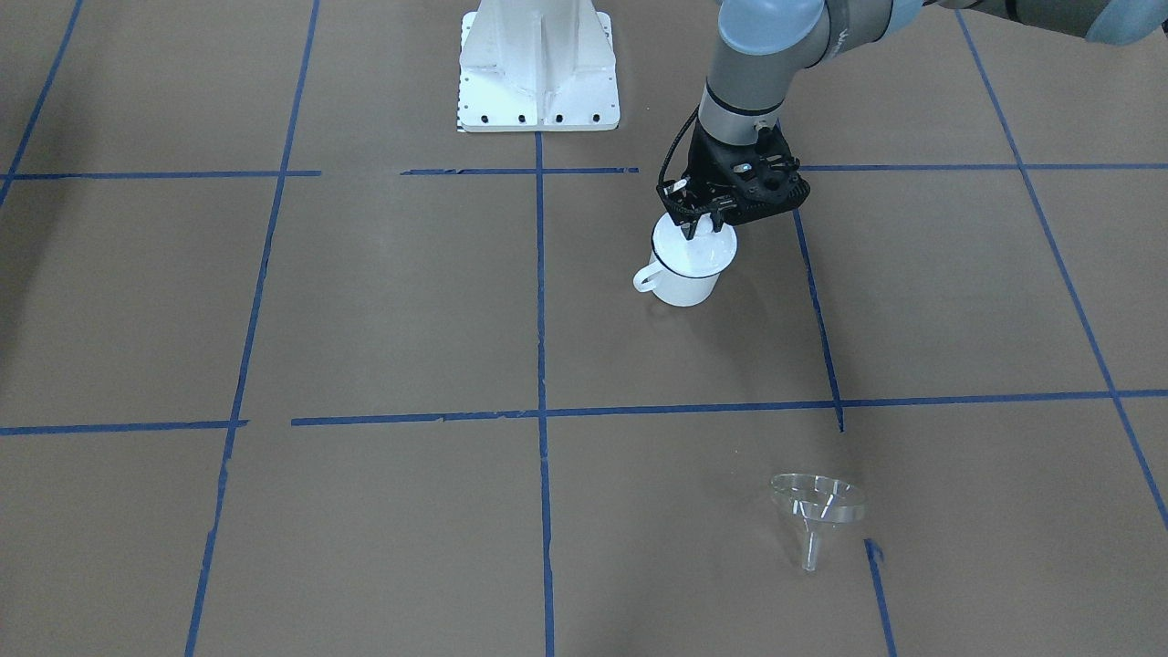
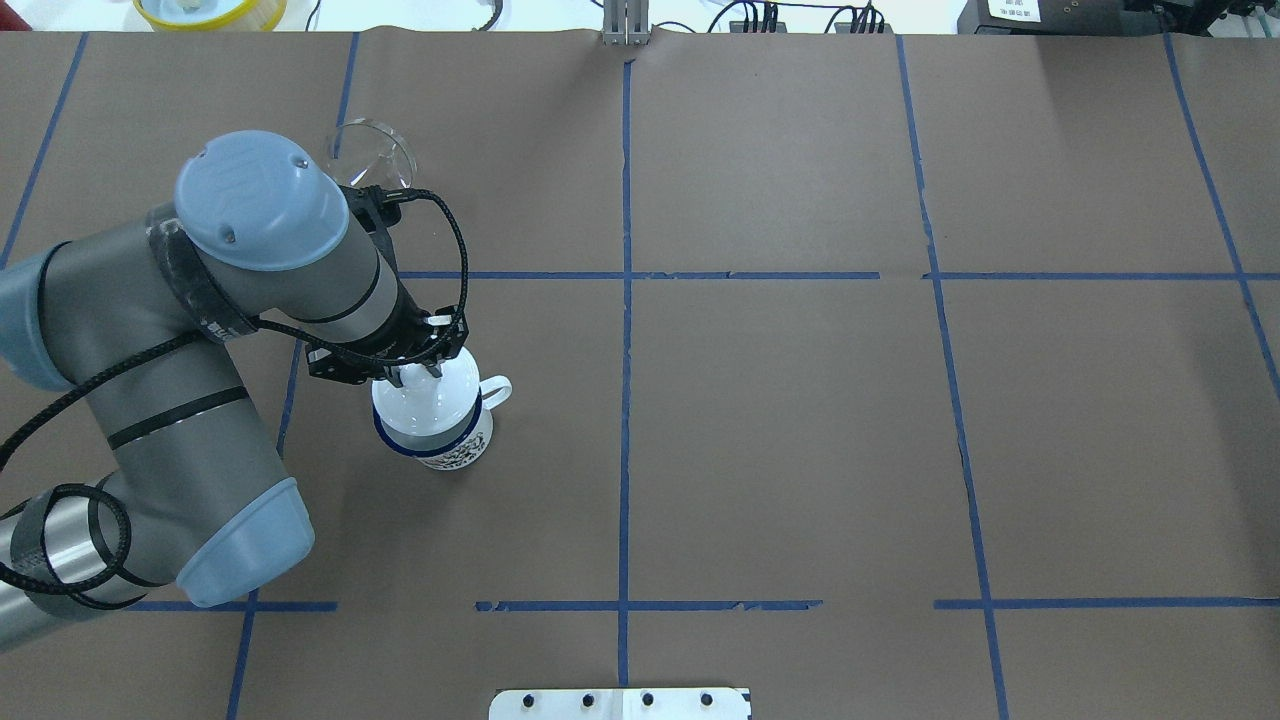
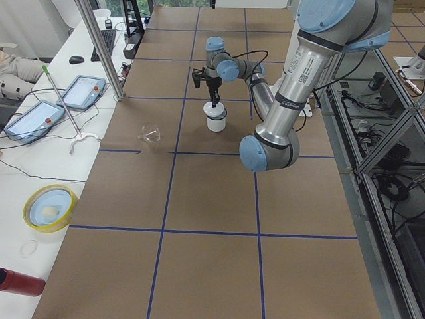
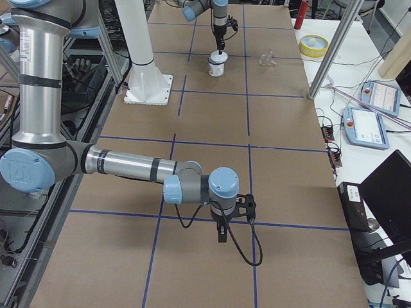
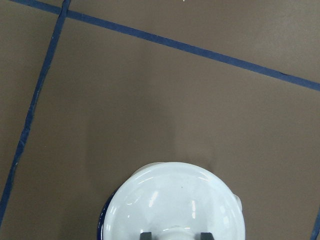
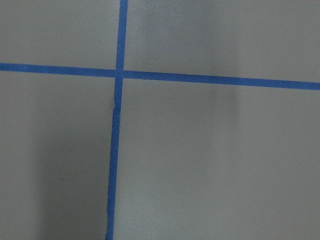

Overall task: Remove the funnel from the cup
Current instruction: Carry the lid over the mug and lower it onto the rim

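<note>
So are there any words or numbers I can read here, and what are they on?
No text here can be read.
Dark print on the cup: too blurred.
Sticker on the left arm: too small.
White label on a black box: too blurred.

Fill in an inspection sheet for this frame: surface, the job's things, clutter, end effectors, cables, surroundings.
Surface: brown table marked with a blue tape grid; no spills seen.
Job's things: the funnel lies on its side on the table, well apart from the cup, so it is already out; a white lid sits on the cup.
Clutter: none on the table.
End effectors: the left end effector is over the lid, its fingers either side of the knob; contact cannot be told. The right end effector points down at the table far from the cup; open or shut cannot be told.
Cables: a black cable loops off the left wrist.
Surroundings: teach pendants and a yellow dish on the side bench.
</note>
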Controlling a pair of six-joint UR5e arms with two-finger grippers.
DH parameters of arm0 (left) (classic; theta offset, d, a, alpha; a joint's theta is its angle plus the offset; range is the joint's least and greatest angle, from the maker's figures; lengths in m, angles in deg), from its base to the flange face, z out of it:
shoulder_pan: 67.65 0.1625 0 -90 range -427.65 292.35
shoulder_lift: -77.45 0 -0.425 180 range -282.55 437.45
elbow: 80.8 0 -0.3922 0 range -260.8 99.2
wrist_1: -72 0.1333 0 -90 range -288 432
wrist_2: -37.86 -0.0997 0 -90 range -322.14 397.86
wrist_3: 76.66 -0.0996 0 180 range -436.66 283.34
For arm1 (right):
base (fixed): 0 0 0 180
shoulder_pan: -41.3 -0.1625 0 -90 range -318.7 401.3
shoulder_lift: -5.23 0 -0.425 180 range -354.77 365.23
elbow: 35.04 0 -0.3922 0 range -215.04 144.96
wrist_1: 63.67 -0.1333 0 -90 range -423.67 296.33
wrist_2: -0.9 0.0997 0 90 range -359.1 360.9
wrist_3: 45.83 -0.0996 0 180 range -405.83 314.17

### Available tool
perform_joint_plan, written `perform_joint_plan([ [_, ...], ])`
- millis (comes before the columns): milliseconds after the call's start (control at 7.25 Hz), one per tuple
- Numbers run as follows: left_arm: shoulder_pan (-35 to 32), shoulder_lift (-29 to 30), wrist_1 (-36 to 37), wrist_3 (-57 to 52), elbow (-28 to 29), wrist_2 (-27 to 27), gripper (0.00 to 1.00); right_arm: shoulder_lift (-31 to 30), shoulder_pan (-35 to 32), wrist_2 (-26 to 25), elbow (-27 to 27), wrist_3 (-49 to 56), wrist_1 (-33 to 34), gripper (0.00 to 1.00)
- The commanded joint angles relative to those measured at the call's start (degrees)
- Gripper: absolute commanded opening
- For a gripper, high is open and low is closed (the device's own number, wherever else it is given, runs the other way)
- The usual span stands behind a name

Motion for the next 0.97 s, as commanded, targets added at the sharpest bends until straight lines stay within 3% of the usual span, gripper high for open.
perform_joint_plan([
  [0,1.5,-0.3,0.0,0.0,0.0,-0.1,0.00,0.0,0.0,0.0,0.0,0.0,0.0,1.00],
  [828,1.7,-2.2,-1.7,-0.5,-0.6,0.0,0.00,0.0,0.0,0.0,0.0,0.0,0.0,1.00],
])
